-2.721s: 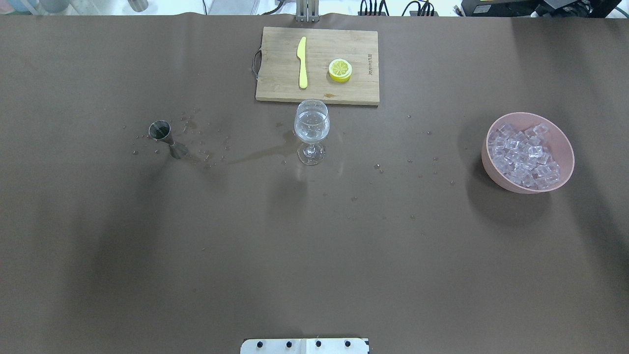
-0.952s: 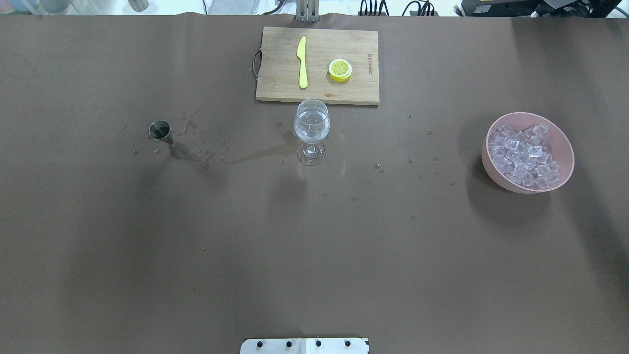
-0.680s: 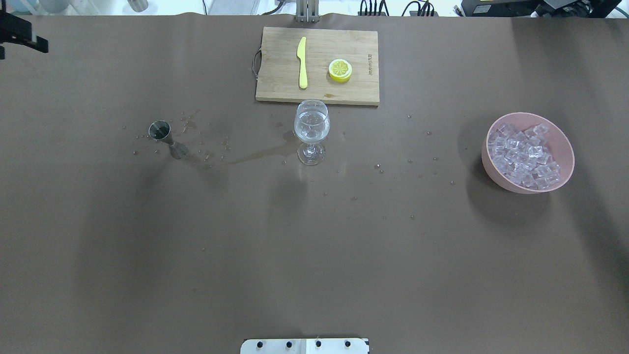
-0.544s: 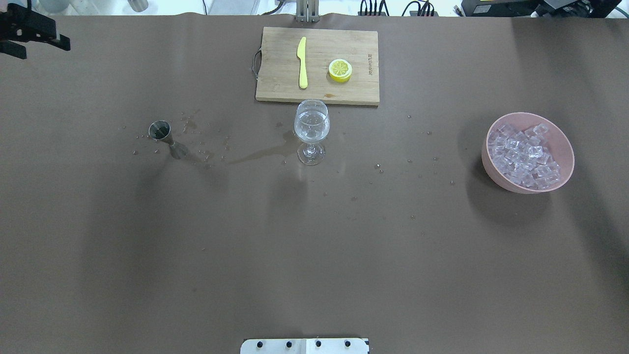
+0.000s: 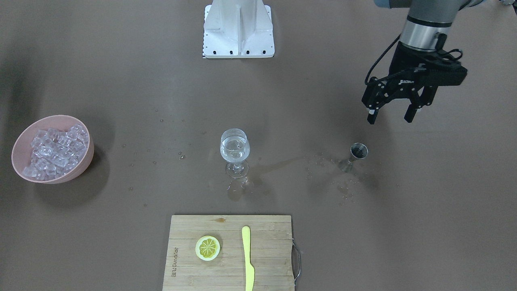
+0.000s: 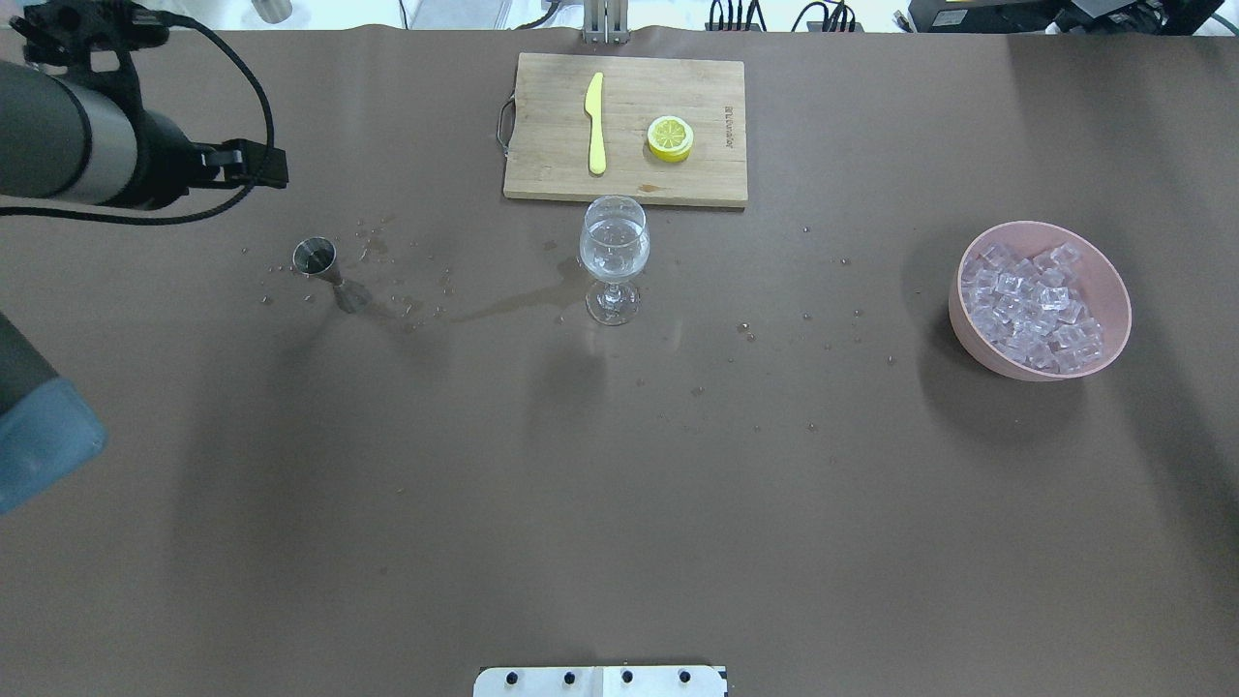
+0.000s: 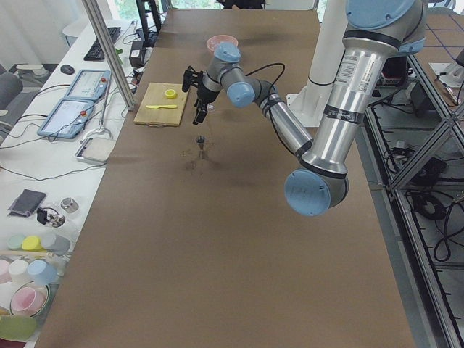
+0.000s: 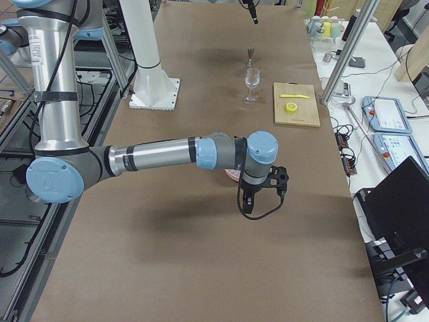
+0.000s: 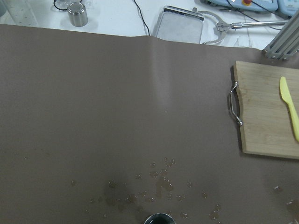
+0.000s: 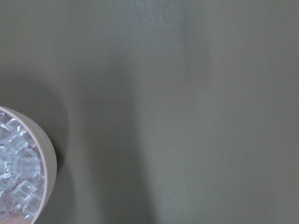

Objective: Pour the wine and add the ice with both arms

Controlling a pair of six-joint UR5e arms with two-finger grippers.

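1. Clear and colourless: seeing the wine [image 5: 234,146] sitting in the stemmed glass [image 5: 235,155], standing upright mid-worktop [image 5: 121,60].
2. Noting the glass between the wooden cutting board [image 5: 266,254] and the robot's white base [image 5: 238,28], apart from both.
3. Finding the ice [image 5: 52,149] heaped in the pink bowl [image 5: 87,161] at the robot's right end of the worktop, well apart from the glass.
4. Seeing the left end effector [image 5: 389,119] hanging above the worktop with fingers [image 5: 370,117] spread wide, pinching nothing.
5. Placing it near the metal jigger [image 5: 358,151], on the robot's side of it, not touching.
6. Noting the jigger standing upright among wet droplets, with a thin wet streak [image 5: 282,163] running toward the glass foot.
7. Spotting the right end effector [image 8: 263,188] only in the right-side view, hanging close by the pink bowl; its fingers spread wide.
8. Catching the bowl rim and some ice at the lower left edge of the right wrist view.
9. Logging a yellow lemon slice [image 5: 208,247] and a yellow knife [image 5: 247,258] lying side by side on the board, not touching.
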